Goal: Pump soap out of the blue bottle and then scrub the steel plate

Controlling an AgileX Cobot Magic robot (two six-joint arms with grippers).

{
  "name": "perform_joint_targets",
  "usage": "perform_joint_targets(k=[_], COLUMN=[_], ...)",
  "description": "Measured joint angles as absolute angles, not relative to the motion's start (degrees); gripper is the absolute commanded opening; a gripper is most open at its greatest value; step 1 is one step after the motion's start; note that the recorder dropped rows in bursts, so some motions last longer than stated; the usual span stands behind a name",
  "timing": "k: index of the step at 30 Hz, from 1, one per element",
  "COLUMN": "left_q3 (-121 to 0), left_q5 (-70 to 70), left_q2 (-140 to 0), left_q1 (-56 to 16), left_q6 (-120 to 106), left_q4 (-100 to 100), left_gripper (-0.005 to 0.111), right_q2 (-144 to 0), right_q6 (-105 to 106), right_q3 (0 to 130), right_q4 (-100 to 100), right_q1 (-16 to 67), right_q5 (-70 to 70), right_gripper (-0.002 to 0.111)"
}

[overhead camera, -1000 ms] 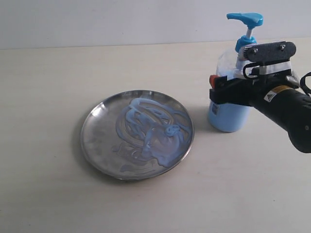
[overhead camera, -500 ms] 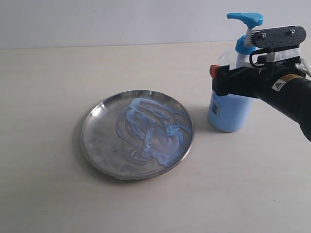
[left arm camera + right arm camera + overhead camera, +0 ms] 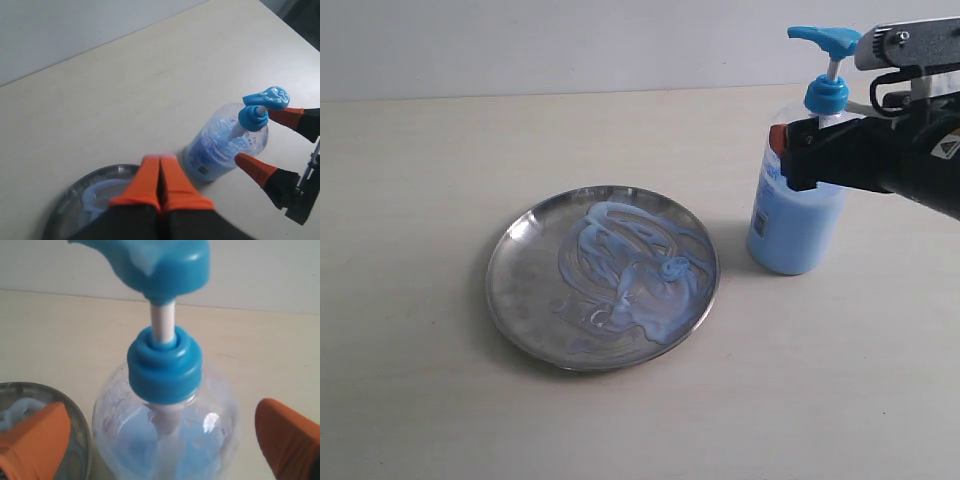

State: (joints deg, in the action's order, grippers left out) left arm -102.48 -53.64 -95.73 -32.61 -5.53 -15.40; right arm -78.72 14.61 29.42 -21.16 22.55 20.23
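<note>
- Plate: the steel plate [image 3: 508,262] lies flat on the pale table [image 3: 420,140], left of centre in the exterior view. Its low raised rim is fully visible all round.
- Soap [image 3: 630,268]: pale blue swirls cover the plate's middle and run out to the rim from 3 to 5 o'clock. A bare steel band shows along the 9 o'clock side.
- Bottle: the blue bottle [image 3: 793,228] stands upright at 3 o'clock from the plate. A strip of bare table separates it from the rim, and its pump spout points toward 9 o'clock.
- Right gripper [image 3: 802,150]: released, its jaws are spread wide to either side of the bottle's shoulder, below the blue collar. The orange pads [image 3: 35,437] seem to stand off the plastic. One tip lies close enough in the left wrist view that contact cannot be ruled out.
- Left gripper [image 3: 160,167]: clenched, with its orange fingers pressed flat together and nothing between them. It is held high above the table, away from the plate and bottle [image 3: 220,150].
- Open room: bare tabletop surrounds the plate from 6 through 12 o'clock, out to the frame edges.
</note>
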Motion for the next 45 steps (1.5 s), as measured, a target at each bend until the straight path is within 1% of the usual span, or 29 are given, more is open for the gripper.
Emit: perform_joint_targets(k=[7, 14, 16, 17, 22, 25, 29, 36, 45], left_q3=[-102.5, -102.5, -102.5, -102.5, -102.5, -102.5, -102.5, -102.5, -102.5], left_q5=[-54.2, -56.0, -57.1, -57.7, -61.1, -63.1, -64.6, -66.7, -66.6], left_q2=[-95.7, -95.7, -95.7, -95.7, -96.5, -98.1, -101.2, -108.1, -118.0], left_q1=[-32.6, -32.6, -32.6, -32.6, -32.6, -32.6, -32.6, -33.8, -35.8], left_q6=[-5.5, -5.5, -5.5, -5.8, -7.4, -8.6, -9.9, -12.8, -14.3], left_q4=[-15.4, -15.4, -15.4, -15.4, -16.4, -18.3, -20.5, -21.1, -21.2], left_gripper=[0.000, 0.000, 0.000, 0.000, 0.000, 0.000, 0.000, 0.000, 0.000], right_q2=[-69.0, -60.0, -56.8, -55.7, -49.1, -46.1, -42.5, -38.2, -37.5], right_q6=[14.8, 14.8, 14.4, 14.1, 12.8, 12.7, 12.7, 12.7, 12.7], right_q3=[29.4, 29.4, 29.4, 29.4, 29.4, 29.4, 29.4, 29.4, 29.4], right_q4=[-22.0, -22.2, -22.3, -22.3, -22.4, -22.3, -21.3, -19.6, -18.3], right_q1=[22.6, 22.6, 22.6, 22.6, 22.6, 22.6, 22.6, 22.6, 22.6], right_q5=[8.2, -5.7, -9.2, -10.4, -15.0, -17.1, -18.8, -20.2, -21.4], right_gripper=[0.095, 0.084, 0.076, 0.070, 0.034, 0.017, 0.001, 0.000, 0.000])
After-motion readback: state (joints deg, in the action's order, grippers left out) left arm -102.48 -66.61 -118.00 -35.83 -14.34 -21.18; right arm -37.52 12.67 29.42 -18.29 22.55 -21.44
